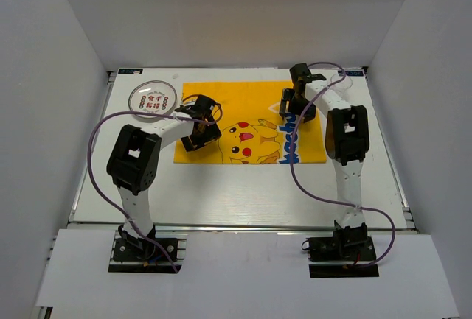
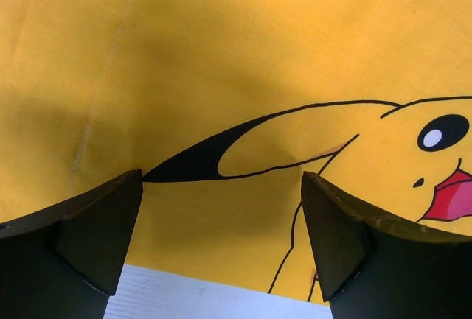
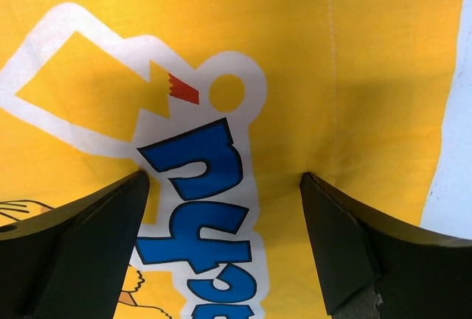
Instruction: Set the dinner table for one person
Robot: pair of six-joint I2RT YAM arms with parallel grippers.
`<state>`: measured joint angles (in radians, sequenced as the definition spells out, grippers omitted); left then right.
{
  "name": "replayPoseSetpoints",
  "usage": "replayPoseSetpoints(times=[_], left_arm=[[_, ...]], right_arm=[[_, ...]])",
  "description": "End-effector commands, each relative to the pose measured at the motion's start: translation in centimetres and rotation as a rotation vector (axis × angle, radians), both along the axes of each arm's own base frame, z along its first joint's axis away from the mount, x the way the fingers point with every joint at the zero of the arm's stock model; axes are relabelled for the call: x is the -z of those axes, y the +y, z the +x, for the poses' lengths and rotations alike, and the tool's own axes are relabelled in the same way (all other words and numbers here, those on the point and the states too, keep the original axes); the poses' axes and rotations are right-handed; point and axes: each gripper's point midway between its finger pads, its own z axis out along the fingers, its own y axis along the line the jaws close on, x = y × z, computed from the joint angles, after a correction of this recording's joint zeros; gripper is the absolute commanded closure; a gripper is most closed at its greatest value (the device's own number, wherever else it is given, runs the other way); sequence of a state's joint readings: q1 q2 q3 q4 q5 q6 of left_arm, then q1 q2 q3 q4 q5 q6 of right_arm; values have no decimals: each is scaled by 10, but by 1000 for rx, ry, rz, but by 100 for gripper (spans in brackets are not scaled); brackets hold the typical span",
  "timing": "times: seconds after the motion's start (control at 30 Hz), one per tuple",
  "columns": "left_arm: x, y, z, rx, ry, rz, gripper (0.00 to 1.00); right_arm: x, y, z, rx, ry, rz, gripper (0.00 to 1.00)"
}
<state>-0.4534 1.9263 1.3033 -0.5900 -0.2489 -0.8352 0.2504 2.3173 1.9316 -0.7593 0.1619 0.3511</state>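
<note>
Yellow cloth (image 1: 243, 102): soft printed fabric, spread flat on the far half of the worktop (image 1: 243, 194), a little right of centre; it serves as the place mat. Judged light and limp, so it will bunch if dragged from the middle. Take it at a corner or a hem.
Worktop: white, rigid, planked board with a metal rail (image 1: 243, 223) along its near edge. This is the fixed surface to be set. Judged heavy and stiff, not an item to grip. Its face looks smooth, so goods may slide on it.
Plate (image 1: 153, 98): white round dish with red print, at the far left corner of the worktop, just beside the cloth's left edge. Judged hard, slippery and breakable. Best hold: the rim, one finger above and one below.
Left pincer (image 2: 221, 208): jaws wide apart, holding nothing. Poised over the cloth's near left part, close to its near hem.
Right pincer (image 3: 225, 216): jaws wide apart, holding nothing. Poised over the blue lettering near the cloth's right edge.
Obstructions: the left arm passes close by the plate on its near side. Purple cables (image 1: 96, 164) loop beside both arms.
Assessment: plate not yet on the cloth.
</note>
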Motion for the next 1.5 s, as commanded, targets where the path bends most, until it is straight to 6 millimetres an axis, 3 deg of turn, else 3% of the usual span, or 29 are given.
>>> replayPoseSetpoints(times=[0.0, 0.17, 0.33, 0.43, 0.57, 0.67, 0.77, 0.83, 0.87, 0.9, 0.93, 0.97, 1.0, 1.03, 1.07, 1.1, 1.13, 1.2, 1.23, 1.27, 1.3, 1.33, 1.47], left_arm=[[-3, -2, -7, 4, 33, -20, 2], [-7, 0, -4, -1, 28, -6, 2], [-33, 0, 3, -16, -27, -18, 2], [-50, -1, 6, -17, -61, -35, 2], [-89, 1, 21, -34, -126, -39, 2], [-119, 3, 28, -47, -185, -40, 2], [-143, 15, 27, -104, -236, -20, 2], [-153, 25, 27, -149, -272, -28, 2], [-156, 40, 30, -198, -292, -4, 2], [-156, 48, 29, -220, -297, 8, 2], [-160, 56, 31, -243, -308, 6, 2], [-162, 64, 33, -269, -316, 0, 2], [-161, 82, 36, -312, -309, -4, 2], [-164, 89, 43, -335, -333, -27, 2], [-164, 97, 47, -349, -341, -41, 2], [-160, 113, 52, -385, -330, -71, 2], [-155, 121, 60, -407, -338, -88, 2], [-142, 147, 68, -491, -318, -132, 2], [-137, 155, 71, -517, -318, -139, 2], [-128, 163, 73, -556, -306, -146, 2], [-127, 177, 80, -593, -332, -169, 2], [-111, 183, 75, -609, -308, -182, 2], [-98, 204, 82, -665, -361, -251, 2]], right_arm=[[8, -3, 8, -14, 18, 6, 11], [12, -2, -4, -8, 26, 20, 11], [-18, -5, 5, -7, -37, 28, 11], [-40, 0, 3, -9, -77, 64, 11], [-74, 6, 4, -15, -153, 104, 11], [-119, 9, 11, -30, -238, 128, 11], [-147, 19, 7, -47, -296, 178, 11], [-160, 29, -18, -80, -313, 223, 11], [-196, 39, -27, -119, -410, 288, 11], [-206, 44, -38, -143, -443, 317, 11], [-182, 48, -62, -160, -395, 333, 11], [-224, 56, -76, -208, -523, 413, 11], [-229, 59, -92, -232, -538, 452, 11], [-204, 62, -115, -242, -485, 481, 11], [-234, 70, -142, -277, -542, 587, 11], [-247, 77, -153, -316, -599, 648, 11], [-245, 83, -186, -350, -574, 736, 11], [-255, 88, -210, -392, -596, 820, 11], [-247, 94, -230, -436, -555, 877, 11], [-263, 94, -247, -463, -585, 926, 11], [-268, 95, -257, -480, -590, 955, 11], [-271, 98, -270, -517, -573, 996, 11], [-292, 97, -309, -594, -578, 1073, 11]])
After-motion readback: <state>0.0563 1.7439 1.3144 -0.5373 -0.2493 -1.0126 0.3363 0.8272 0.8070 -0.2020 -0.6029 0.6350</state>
